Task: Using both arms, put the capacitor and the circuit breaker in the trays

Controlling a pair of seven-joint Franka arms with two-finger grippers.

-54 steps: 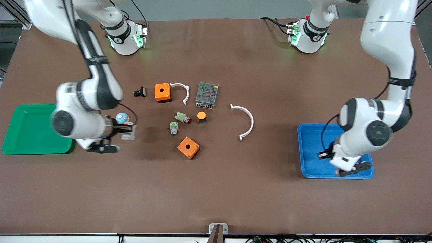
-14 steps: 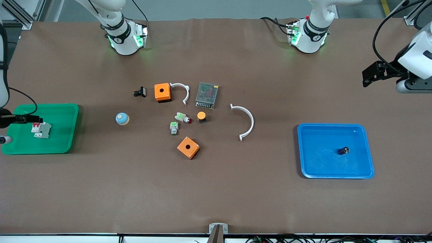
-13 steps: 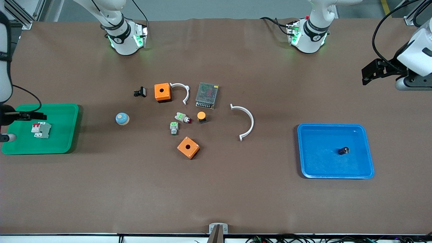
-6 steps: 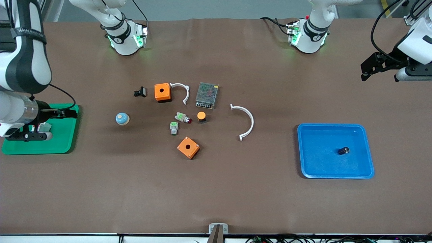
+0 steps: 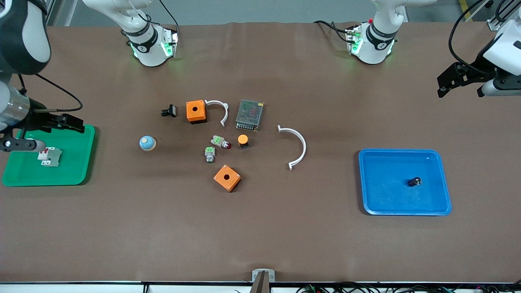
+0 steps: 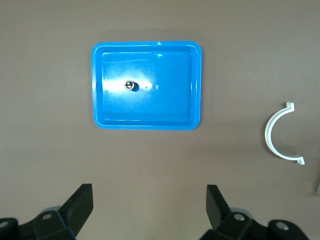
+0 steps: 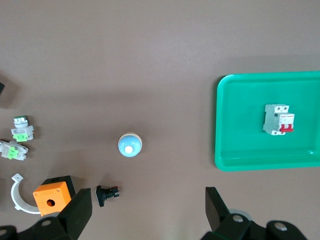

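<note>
The circuit breaker lay in the green tray at the right arm's end of the worktop. The right hand hung empty above that tray's rim, fingers spread apart. Well away from the green tray, toward the left arm's end, the capacitor sat inside the blue tray. The left hand hovered high over bare worktop near the corner, also open and holding nothing. Both parts looked placed, so I judged the sensible finish was lifting each arm clear without clipping either tray's rim.
</note>
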